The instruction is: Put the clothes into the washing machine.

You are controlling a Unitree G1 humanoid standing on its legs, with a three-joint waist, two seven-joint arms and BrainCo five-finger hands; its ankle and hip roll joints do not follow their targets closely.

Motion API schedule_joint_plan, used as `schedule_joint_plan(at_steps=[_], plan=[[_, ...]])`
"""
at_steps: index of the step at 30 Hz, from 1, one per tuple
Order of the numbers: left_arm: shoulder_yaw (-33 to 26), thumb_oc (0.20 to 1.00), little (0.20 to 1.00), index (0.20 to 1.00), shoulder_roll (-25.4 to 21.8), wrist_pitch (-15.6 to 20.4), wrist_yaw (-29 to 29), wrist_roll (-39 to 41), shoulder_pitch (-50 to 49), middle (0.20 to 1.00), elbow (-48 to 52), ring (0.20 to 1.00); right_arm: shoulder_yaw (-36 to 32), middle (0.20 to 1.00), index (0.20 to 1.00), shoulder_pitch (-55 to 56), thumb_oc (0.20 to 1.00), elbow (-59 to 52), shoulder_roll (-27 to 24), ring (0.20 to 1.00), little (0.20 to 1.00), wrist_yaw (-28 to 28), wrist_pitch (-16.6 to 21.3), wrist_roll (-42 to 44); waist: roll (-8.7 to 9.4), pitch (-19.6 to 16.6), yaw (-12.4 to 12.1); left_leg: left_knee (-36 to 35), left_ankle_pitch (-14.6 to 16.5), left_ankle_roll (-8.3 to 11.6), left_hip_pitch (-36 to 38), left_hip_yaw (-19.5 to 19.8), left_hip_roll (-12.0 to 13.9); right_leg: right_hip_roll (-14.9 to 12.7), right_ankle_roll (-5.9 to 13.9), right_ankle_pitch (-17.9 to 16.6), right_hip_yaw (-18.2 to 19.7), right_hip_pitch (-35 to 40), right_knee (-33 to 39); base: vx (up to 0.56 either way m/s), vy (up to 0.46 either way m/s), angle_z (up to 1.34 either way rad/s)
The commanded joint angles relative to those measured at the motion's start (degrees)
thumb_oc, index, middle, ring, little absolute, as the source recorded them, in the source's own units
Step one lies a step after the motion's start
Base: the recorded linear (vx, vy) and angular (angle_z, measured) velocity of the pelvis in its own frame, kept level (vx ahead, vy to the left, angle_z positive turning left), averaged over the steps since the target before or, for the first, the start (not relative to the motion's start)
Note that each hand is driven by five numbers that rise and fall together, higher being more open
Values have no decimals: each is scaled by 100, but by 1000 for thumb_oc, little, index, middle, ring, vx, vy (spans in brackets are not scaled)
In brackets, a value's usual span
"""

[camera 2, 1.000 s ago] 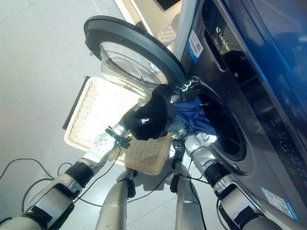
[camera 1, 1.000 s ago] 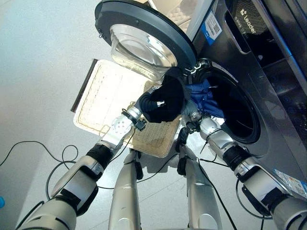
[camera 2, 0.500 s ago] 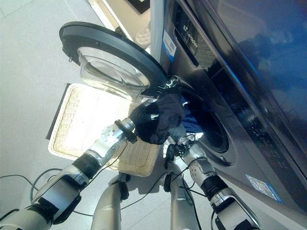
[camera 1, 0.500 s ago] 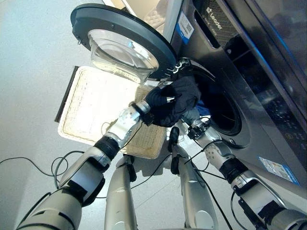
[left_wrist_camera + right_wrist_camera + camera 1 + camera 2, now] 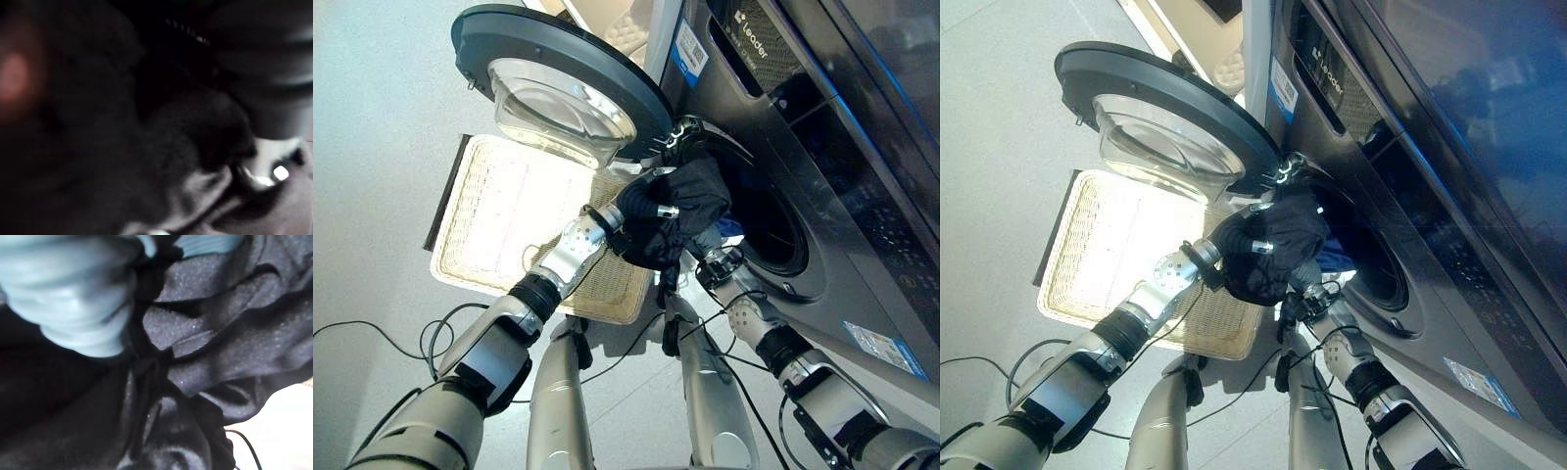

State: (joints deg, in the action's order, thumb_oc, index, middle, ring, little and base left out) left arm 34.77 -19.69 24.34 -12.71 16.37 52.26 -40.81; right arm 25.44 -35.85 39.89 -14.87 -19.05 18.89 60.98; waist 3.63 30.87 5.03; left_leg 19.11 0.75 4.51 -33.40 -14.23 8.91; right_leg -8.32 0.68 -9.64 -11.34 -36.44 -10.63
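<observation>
Left eye view: my left hand (image 5: 641, 201) fingers are letting go of black garment (image 5: 690, 196) at washer drum mouth (image 5: 759, 220) | right hand (image 5: 710, 245) buried, can't tell grip | risk: hanging cloth snags rim, drops toward basket (image 5: 499, 215).

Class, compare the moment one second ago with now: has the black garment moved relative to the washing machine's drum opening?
Yes. The black garment has moved toward the drum opening; it hung out by the basket's edge, and now its upper part lies against the opening's rim.

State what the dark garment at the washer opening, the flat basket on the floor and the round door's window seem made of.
Dark garment: soft matt knit or fleece, judging by its speckled folds. Flat basket: pale wicker, showing a woven weave. Door window: clear glass or plastic, glossy and see-through.
</observation>
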Motion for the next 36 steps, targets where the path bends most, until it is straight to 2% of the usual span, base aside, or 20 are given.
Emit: schedule_joint_plan(at_steps=[1,4,9,12,13,15,19,21,24,28,30,36], plan=[[310,1000,1000,1000,298,72,126,-603,-224,1000,-118,1000,-348,200,200,-740,200,-498,141,200,200,-311,651,558,-271,-107,-24,-454,-119,127,58,-366,-344,60,719,753,-195,-9,-693,6,60,-8],[288,1000,1000,1000,314,124,395,-596,-229,1000,-204,1000,-496,200,200,-709,200,-106,175,200,200,-309,577,992,-338,-107,-14,-510,-142,129,42,-394,-355,72,721,763,-167,-50,-680,5,57,-8],[114,1000,1000,1000,338,451,936,-314,-260,1000,-372,1000,-777,200,200,-745,200,712,210,200,200,-481,404,1521,-456,-107,-36,-547,-179,127,-44,-397,-386,81,693,771,-148,-159,-693,3,49,-8],[-237,1000,1000,1000,314,955,1656,116,-448,1000,-335,1000,-1054,200,200,-762,200,1219,180,200,200,-515,272,1941,-566,-107,-104,-556,-181,136,-97,-332,-441,59,666,788,-182,-199,-703,16,17,-6],[-288,1000,1000,1000,312,1030,1742,164,-482,1000,-325,1000,-1088,200,200,-760,200,1267,179,200,200,-512,265,1989,-580,-107,-114,-554,-180,139,-105,-318,-450,55,663,791,-188,-202,-706,14,1,-5],[-590,1000,1000,1000,294,1409,2108,429,-681,1000,-214,1000,-1303,200,200,-739,200,1477,150,200,200,-482,226,2234,-655,-107,-182,-554,-165,139,-138,-241,-505,26,641,817,-235,-204,-704,0,0,0],[-1076,1000,1000,1000,296,1819,2714,730,-1002,1000,92,1000,-1703,200,200,-735,200,1661,90,200,200,-329,235,2658,-765,-107,-305,-520,-121,135,-187,-122,-596,-58,624,846,-336,-219,-745,9,-34,10],[-1436,1000,1000,1000,267,1987,3216,760,-1239,1000,453,1000,-2060,200,200,-815,200,1779,-18,200,200,-115,259,3006,-853,-107,-432,-439,-64,129,-258,-25,-676,-172,617,856,-433,-257,-806,14,-82,23],[-1684,1000,1000,1000,202,2027,3608,733,-1398,1000,826,1000,-2460,200,200,-1009,200,1914,-198,200,200,202,190,3603,-926,-107,-561,-363,-48,113,-374,64,-759,-280,603,816,-533,-348,-865,1,-61,27],[-1748,1000,1000,1000,92,1864,3779,766,-1624,1000,1402,1000,-2856,200,200,-1260,200,2043,-517,200,200,507,284,4357,-996,-107,-711,-318,28,86,-448,163,-826,-385,627,824,-649,-401,-943,13,-61,26],[-1694,1000,1000,1000,-12,1602,3732,822,-1744,1000,1883,1000,-3090,200,200,-1557,200,2059,-804,200,200,746,509,4896,-1035,-107,-804,-267,4,43,-623,191,-846,-452,622,748,-720,-559,-1001,-10,-74,14],[-1485,1000,1000,1000,-315,1201,3679,1002,-2101,1000,2673,1000,-3283,200,200,-1934,200,2017,-1459,200,200,1141,1001,5202,-1089,-107,-941,-121,128,-2,-763,246,-881,-542,658,771,-779,-713,-1177,24,-40,14]])
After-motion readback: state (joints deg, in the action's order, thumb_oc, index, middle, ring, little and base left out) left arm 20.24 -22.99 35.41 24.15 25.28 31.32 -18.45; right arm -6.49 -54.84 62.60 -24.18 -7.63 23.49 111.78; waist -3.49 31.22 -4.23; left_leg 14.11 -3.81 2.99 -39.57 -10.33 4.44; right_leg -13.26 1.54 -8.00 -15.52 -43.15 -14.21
